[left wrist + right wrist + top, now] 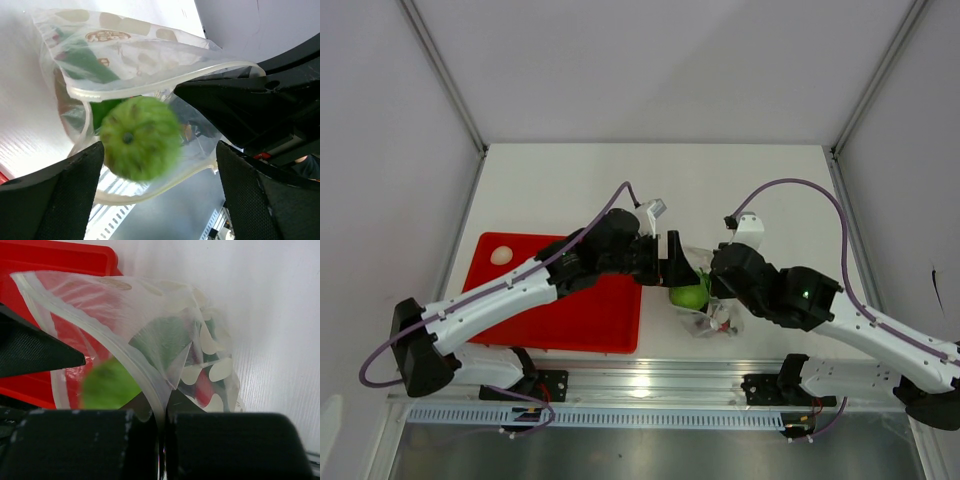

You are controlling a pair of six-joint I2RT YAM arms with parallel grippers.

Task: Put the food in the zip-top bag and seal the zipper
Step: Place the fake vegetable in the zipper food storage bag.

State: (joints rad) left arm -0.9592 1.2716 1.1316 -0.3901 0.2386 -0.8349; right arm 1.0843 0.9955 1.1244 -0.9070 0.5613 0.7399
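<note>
The zip-top bag (pixel 705 310) hangs open just right of the red tray. My right gripper (pixel 720 278) is shut on its rim; in the right wrist view (pixel 162 427) the zipper strip (pixel 120 352) runs down between the closed fingers. My left gripper (pixel 675 270) is open at the bag's mouth (pixel 157 197). A round green vegetable (pixel 140 137) sits blurred at the mouth rim (pixel 150 82), free of the fingers. It also shows in the top view (pixel 690 294). A green pepper (pixel 85 62) and a red chili (pixel 202 390) lie inside the bag.
The red tray (pixel 560 310) lies left of the bag, with one small pale round thing (pixel 501 255) at its far left corner. Its edge shows in the right wrist view (pixel 60 260). The metal rail (pixel 650 385) runs along the near table edge.
</note>
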